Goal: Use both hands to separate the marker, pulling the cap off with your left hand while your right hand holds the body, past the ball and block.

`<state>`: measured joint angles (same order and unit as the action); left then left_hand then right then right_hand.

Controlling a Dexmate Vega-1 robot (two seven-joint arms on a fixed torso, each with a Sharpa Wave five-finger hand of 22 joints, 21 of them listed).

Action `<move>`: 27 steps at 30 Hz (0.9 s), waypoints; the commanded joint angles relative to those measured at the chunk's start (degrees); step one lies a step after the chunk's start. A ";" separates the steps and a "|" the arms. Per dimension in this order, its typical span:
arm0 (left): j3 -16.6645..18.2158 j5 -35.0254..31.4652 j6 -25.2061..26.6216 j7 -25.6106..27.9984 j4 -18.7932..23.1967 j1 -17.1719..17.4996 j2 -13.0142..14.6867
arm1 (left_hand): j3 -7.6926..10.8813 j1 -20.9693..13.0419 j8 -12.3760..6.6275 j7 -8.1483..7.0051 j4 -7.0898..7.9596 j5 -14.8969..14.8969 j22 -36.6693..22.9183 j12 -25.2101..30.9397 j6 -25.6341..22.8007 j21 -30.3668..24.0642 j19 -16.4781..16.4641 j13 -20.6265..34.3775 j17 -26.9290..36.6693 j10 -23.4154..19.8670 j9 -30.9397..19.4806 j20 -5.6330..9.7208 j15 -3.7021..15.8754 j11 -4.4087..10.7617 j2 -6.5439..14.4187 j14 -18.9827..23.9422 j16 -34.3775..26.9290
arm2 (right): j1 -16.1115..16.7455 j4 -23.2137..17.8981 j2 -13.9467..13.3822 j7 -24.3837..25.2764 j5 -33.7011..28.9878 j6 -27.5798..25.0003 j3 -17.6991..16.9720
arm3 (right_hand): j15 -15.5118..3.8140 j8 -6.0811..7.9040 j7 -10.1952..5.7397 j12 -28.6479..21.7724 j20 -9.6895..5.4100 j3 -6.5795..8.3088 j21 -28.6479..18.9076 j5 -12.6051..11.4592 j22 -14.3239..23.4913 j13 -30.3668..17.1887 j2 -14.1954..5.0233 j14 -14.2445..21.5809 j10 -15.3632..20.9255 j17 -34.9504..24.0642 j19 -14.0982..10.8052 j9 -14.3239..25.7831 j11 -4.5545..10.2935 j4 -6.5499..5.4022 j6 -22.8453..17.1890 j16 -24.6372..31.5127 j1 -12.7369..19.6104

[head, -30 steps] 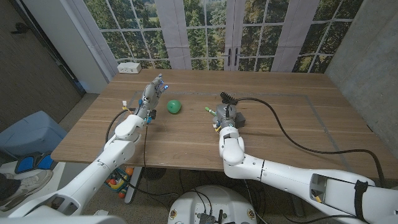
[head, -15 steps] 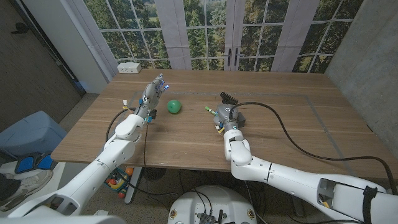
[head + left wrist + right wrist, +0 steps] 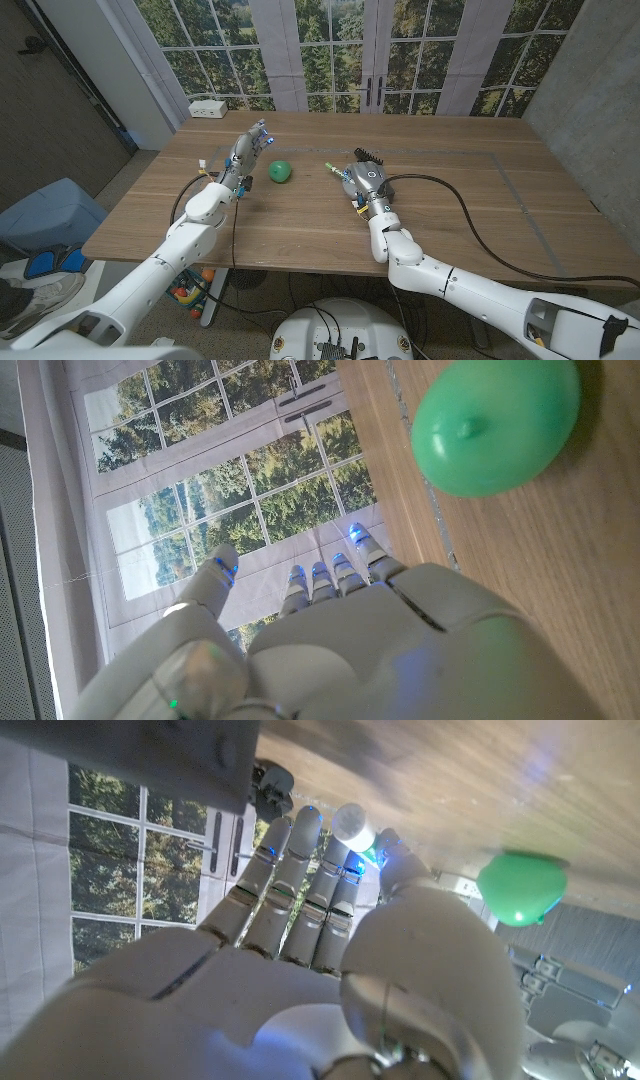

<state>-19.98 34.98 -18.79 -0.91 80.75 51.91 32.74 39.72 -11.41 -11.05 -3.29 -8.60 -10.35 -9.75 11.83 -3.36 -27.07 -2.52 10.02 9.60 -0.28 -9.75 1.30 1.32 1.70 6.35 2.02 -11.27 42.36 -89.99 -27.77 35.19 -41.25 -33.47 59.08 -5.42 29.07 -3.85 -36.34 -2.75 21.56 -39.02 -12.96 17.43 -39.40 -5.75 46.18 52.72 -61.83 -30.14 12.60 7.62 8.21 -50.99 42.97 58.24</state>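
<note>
My right hand (image 3: 366,183) grips the marker (image 3: 333,172) at mid-table, its green end poking out toward the green ball (image 3: 280,171). In the right wrist view the marker's white-and-green end (image 3: 355,822) sits between the thumb and fingers, with the ball (image 3: 521,886) beyond. The dark block (image 3: 385,188) lies just behind and right of that hand. My left hand (image 3: 244,152) stands left of the ball, fingers stretched out and apart, holding nothing. Its wrist view has the ball (image 3: 496,424) close beside the fingertips (image 3: 332,572).
A black cable (image 3: 480,225) runs from my right wrist across the table's right half. A white power strip (image 3: 209,108) lies at the back left corner. A blue bin (image 3: 48,215) stands on the floor to the left.
My right hand has carried the marker up and away from the near edge, turning its green end more toward the ball. The left hand and the ball stayed put.
</note>
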 commanded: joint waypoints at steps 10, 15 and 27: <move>-1.46 -7.98 7.19 4.91 7.03 -0.52 6.12 | -1.06 -9.26 -1.36 -3.08 -2.31 0.50 -1.02 3.41 -11.21 0.23 -8.17 1.05 0.94 -15.30 -0.67 -1.73 1.37 -1.82 -2.09 18.37 -3.38 | 2.39 0.62 -1.47 7.16 -1.57 11.19 -5.44 | -7.55 1.59 -2.67 -0.98 -6.87 -0.73 -1.43 -0.98 0.21 -7.30 0.48 1.15 4.25 -2.21 0.53 9.56 3.98 -0.16 -3.50 -0.49 0.81; -1.71 -9.70 8.53 5.02 8.51 -0.83 7.64 | -1.57 -11.63 -1.64 -3.41 -2.50 0.57 -1.19 3.78 -12.90 -0.25 -9.90 1.24 1.19 -17.56 -0.77 -1.21 2.74 -0.91 -3.09 20.94 -4.12 | 2.61 0.48 -1.67 8.23 -2.04 13.12 -6.10 | -7.51 1.74 -2.60 -1.11 -7.06 -0.95 -1.70 -1.15 0.20 -7.84 0.59 1.26 4.21 -2.75 0.79 9.72 3.99 -0.26 -3.59 -0.60 0.76; -2.60 -12.51 11.77 1.39 11.32 -2.94 11.93 | -3.11 -18.09 -2.42 -4.28 -2.73 0.34 -1.57 4.11 -16.89 -1.97 -14.48 1.46 1.94 -21.30 -0.91 -0.43 5.02 0.27 -6.10 24.99 -5.83 | 3.11 -0.08 -2.29 9.73 -4.01 16.05 -7.08 | -7.51 1.60 -2.30 -1.22 -7.43 -1.41 -2.46 -1.58 0.15 -9.00 0.72 1.57 3.97 -4.13 1.19 9.25 4.00 -0.42 -3.84 -0.86 0.80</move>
<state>-21.86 25.26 -10.09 2.99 89.46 50.56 41.05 37.12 -28.04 -12.86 -7.39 -11.31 -9.95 -11.08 15.53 -19.09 -28.59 -16.00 11.35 11.35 -20.73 -10.56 0.72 2.68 1.77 0.97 26.24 -16.59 45.00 -89.62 -29.52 43.52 -43.73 -20.31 53.13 -5.73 30.53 -3.61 -37.32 -2.66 20.30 -40.99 -14.21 17.42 -48.14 -4.91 47.11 52.73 -65.52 -29.03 12.60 7.61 7.91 -51.41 42.35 59.04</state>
